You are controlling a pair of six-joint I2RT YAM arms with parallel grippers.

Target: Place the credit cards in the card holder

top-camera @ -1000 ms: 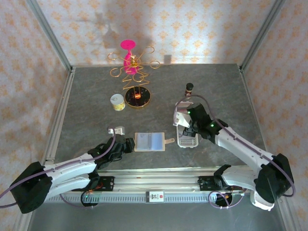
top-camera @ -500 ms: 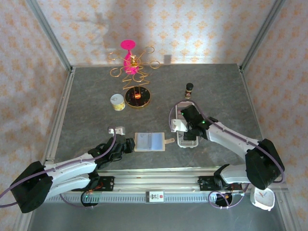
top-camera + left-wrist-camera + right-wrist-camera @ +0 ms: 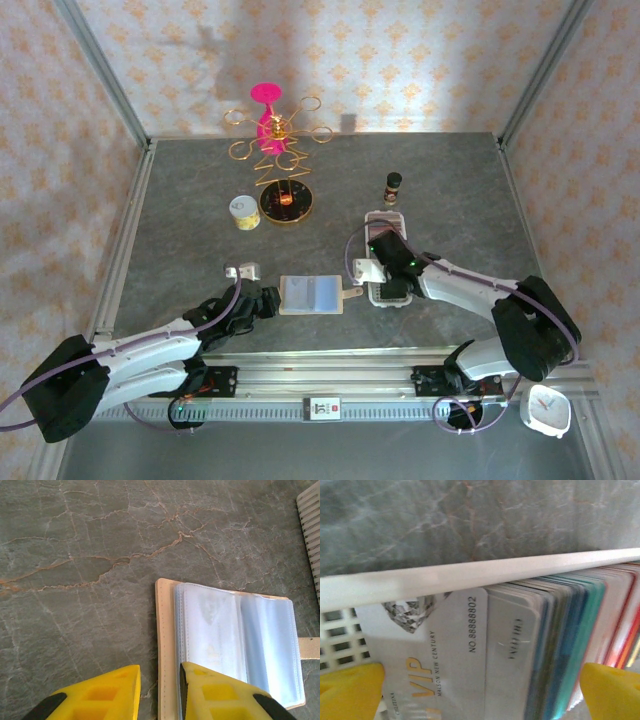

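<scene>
One change: your right claw point(image 3: 480, 695) has dropped, wide, astride the cards point(image 3: 520, 645), ready to pick; left claw point(image 3: 157, 695) narrow at the card holder point(image 3: 225, 650).

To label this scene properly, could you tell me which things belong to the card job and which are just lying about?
Job: credit cards, card holder, white tray holding the cards.
Lying about: gold wire stand, small tin, dark bottle, white clock.

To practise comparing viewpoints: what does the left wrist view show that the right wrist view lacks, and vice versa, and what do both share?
Left wrist: the open card holder, its beige edge between the left fingers. Right wrist: the credit cards in a row, between the right fingers. Both: yellow fingers, the white tray, the grey table.
</scene>
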